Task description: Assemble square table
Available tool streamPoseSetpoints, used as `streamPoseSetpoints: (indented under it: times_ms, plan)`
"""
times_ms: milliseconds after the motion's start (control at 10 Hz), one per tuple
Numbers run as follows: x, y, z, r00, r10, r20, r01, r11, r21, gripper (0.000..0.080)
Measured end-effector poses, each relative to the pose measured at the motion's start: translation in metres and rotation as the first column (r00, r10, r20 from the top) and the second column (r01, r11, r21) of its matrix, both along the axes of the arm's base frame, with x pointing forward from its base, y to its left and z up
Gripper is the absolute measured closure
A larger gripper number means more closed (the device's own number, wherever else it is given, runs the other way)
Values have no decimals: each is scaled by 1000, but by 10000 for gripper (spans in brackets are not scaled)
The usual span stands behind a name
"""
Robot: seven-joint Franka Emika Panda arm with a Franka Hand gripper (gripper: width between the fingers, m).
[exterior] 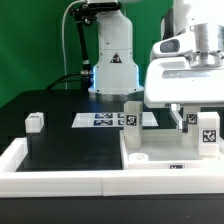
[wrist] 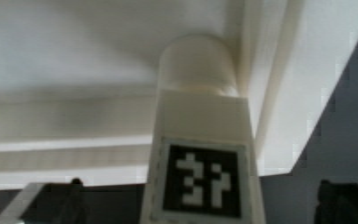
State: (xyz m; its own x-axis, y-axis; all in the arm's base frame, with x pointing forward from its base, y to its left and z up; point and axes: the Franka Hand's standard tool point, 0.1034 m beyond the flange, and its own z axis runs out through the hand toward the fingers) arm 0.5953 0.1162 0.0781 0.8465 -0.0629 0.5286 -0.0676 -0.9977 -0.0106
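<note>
The white square slab [exterior: 160, 152] lies at the exterior view's lower right, with a small tag on its front edge. Three tagged white legs stand upright on it, one at its left corner [exterior: 130, 117] and two at the right [exterior: 207, 130]. A fourth leg block [exterior: 36, 122] lies loose on the black surface at the left. My gripper [exterior: 184, 106] hangs over the slab's right part. In the wrist view, a tagged leg [wrist: 204, 150] stands on the slab [wrist: 87, 60] between my fingers [wrist: 60, 197]. The gripper [wrist: 197, 198] is open, with a gap on each side of the leg.
The marker board [exterior: 100, 120] lies flat in front of the robot base [exterior: 112, 70]. A long white rim [exterior: 60, 182] borders the black surface [exterior: 70, 145] along the front and left. A green wall is behind.
</note>
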Motion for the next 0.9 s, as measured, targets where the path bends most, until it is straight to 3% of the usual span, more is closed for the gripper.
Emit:
streamPoseSetpoints:
  times_ms: [200, 400, 600, 900]
  plan:
    - [3, -4, 15, 999, -6, -43, 6, 1000, 21, 151]
    - [1, -3, 11, 998, -5, -70, 6, 1000, 24, 151]
    - [2, -11, 6, 972, -4, -234, 15, 999, 45, 151]
    - [1, -12, 9, 899, -2, -437, 45, 995, 88, 151]
